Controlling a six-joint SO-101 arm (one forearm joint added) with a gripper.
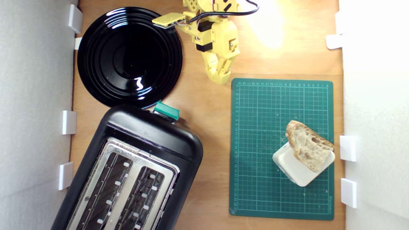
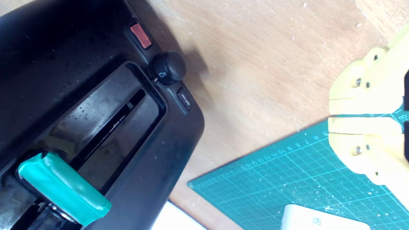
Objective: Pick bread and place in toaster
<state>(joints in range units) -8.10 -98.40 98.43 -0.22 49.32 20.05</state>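
Observation:
The bread (image 1: 308, 145), a holey tan slice with brown crust, leans on a cream-white block (image 1: 300, 166) on the green cutting mat (image 1: 282, 148) at the exterior view's right. The black toaster (image 1: 134, 169) with a silver top and teal lever tab (image 1: 166, 110) fills the lower left; its slots hold nothing. My yellow gripper (image 1: 220, 78) hangs at the top centre, just off the mat's far corner, shut and holding nothing. In the wrist view the gripper (image 2: 332, 116) has its jaws pressed together, with the toaster (image 2: 80, 95) end and lever (image 2: 62, 188) beside it.
A round glossy black plate (image 1: 129, 57) lies at the exterior view's upper left, close to the toaster's lever end. White walls with small white brackets (image 1: 348, 148) border both sides. Bare wooden table (image 1: 211, 127) runs between toaster and mat.

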